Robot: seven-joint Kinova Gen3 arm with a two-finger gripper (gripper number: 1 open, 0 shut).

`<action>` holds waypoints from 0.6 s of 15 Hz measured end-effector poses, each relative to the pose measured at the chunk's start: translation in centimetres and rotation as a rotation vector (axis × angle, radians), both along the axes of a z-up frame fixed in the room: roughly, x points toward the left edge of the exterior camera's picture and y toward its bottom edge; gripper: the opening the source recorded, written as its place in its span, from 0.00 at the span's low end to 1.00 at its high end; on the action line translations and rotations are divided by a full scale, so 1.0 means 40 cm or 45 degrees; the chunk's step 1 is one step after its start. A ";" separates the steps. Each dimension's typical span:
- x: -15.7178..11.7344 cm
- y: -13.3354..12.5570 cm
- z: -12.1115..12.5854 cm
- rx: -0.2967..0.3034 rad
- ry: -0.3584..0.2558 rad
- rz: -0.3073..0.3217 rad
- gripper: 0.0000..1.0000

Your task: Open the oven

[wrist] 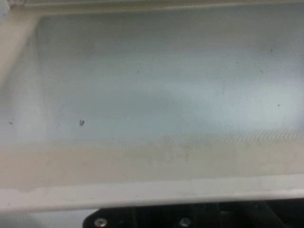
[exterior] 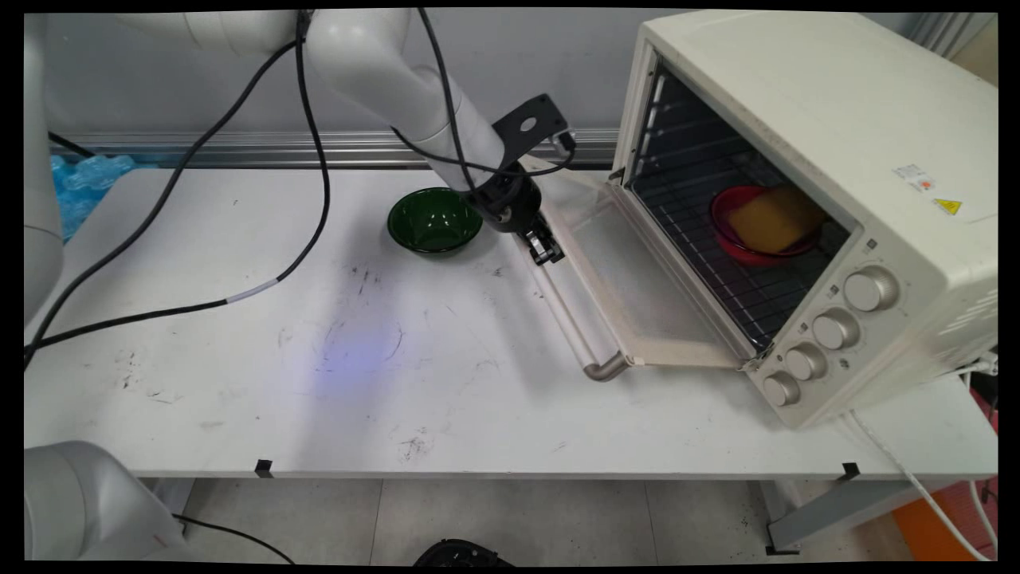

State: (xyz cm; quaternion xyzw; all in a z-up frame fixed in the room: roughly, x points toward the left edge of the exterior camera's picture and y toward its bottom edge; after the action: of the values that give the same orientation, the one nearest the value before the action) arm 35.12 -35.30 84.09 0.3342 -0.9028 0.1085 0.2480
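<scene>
The gripper [exterior: 545, 249] is sitting low at the far end of the open oven door [exterior: 637, 295], right at the door's handle bar [exterior: 570, 315], on the edge nearest the green bowl [exterior: 435, 220]. It looks to be touching or just over the handle. Can't tell from either view whether the fingers are open or closed, or whether they're gripping anything; in the main view they're a small dark lump against the handle, and the hand view is showing only a strip of black linkage along the bottom edge.

The hand view is filling up with the door's glass pane [wrist: 156, 80] and its cream frame [wrist: 142, 190], seen from very close.

The green bowl is sitting on the white table [exterior: 319, 383] just beside the gripper's wrist, on its left in the main view, apart from the door.

The toaster oven [exterior: 805, 199] is standing on the table's right side, its door tilted open. Inside on the wire rack [exterior: 717, 279], a red bowl [exterior: 737, 239] is holding a yellow sponge-like block [exterior: 773, 219].
</scene>
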 end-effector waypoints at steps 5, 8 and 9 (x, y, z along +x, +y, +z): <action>0.027 0.018 -0.025 -0.001 0.003 0.004 0.00; 0.046 0.036 -0.032 -0.009 0.008 0.007 0.00; 0.051 0.042 -0.032 -0.013 0.010 0.007 0.00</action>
State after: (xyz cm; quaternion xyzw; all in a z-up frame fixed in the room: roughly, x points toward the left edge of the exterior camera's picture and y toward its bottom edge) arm 37.17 -33.62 82.81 0.3357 -0.9004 0.1125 0.2530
